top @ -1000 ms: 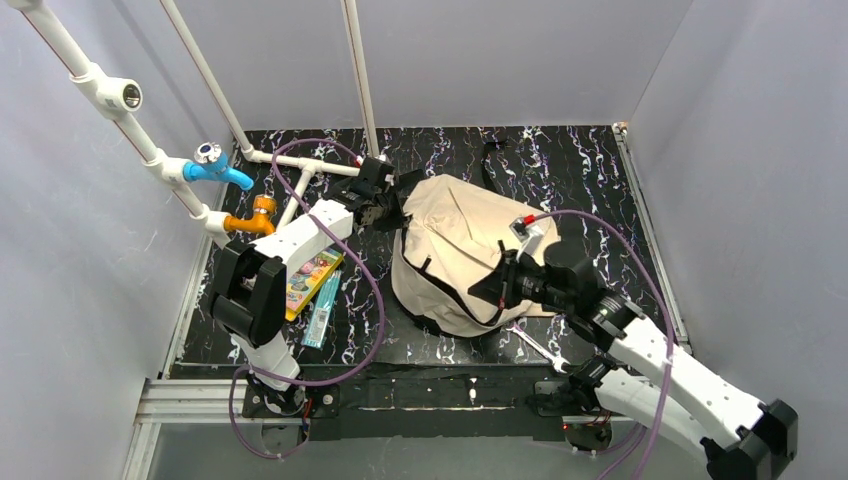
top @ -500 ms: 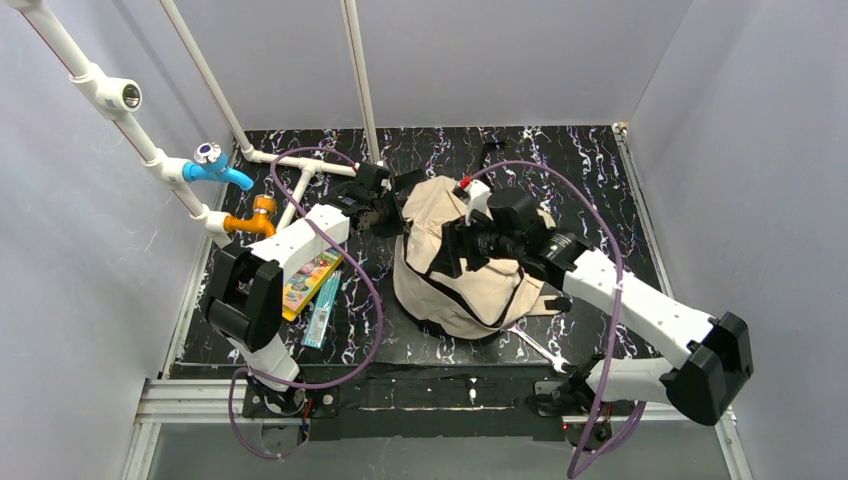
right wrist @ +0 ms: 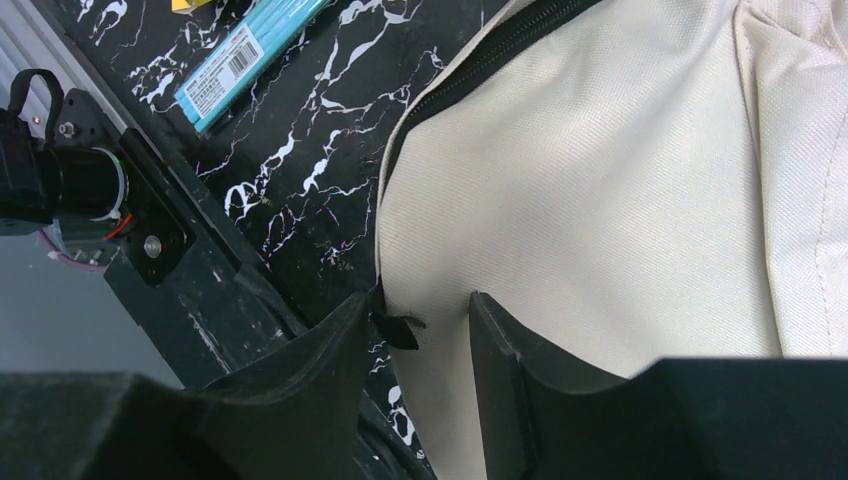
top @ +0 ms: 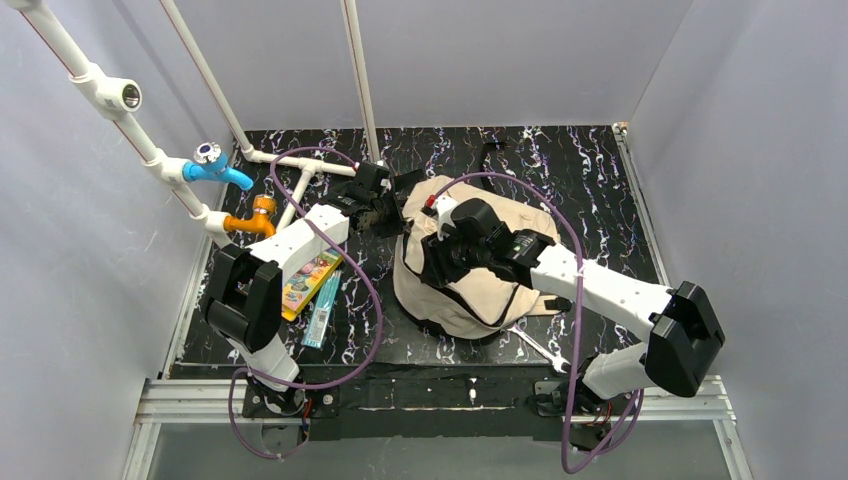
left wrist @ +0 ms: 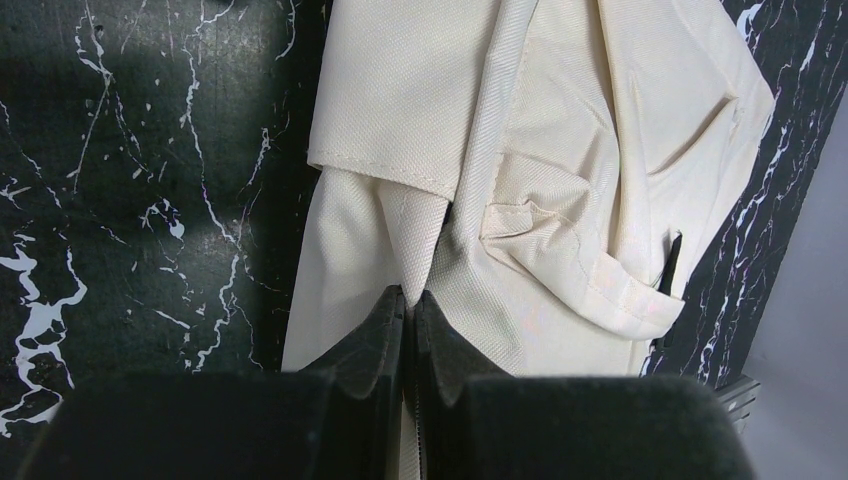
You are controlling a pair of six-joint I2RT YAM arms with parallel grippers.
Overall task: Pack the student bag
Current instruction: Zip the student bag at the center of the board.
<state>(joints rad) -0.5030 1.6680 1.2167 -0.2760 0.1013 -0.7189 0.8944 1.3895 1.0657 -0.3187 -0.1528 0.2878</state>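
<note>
The student bag (top: 480,275), a beige backpack with black zippers, lies in the middle of the black marbled table. My left gripper (top: 396,214) is at the bag's upper left corner, shut on a pinched fold of its beige fabric (left wrist: 412,296). The bag (left wrist: 560,150) spreads away beyond those fingers. My right gripper (top: 430,262) reaches over the bag's left side. In the right wrist view it (right wrist: 420,305) is open and straddles the bag's edge (right wrist: 600,180), with a small black zipper pull (right wrist: 402,328) loose between the fingers. A black zipper line (right wrist: 480,60) runs up from there.
A colourful flat box (top: 310,278) and a blue packet (top: 322,308) lie left of the bag, the packet (right wrist: 250,55) also showing in the right wrist view. White pipes with a blue valve (top: 215,165) and an orange valve (top: 255,215) stand at the left. A metal tool (top: 540,345) lies near the front edge.
My right arm has swung from the bag's right side across to its left edge, and its gripper has gone from shut to open. The left gripper has kept its hold.
</note>
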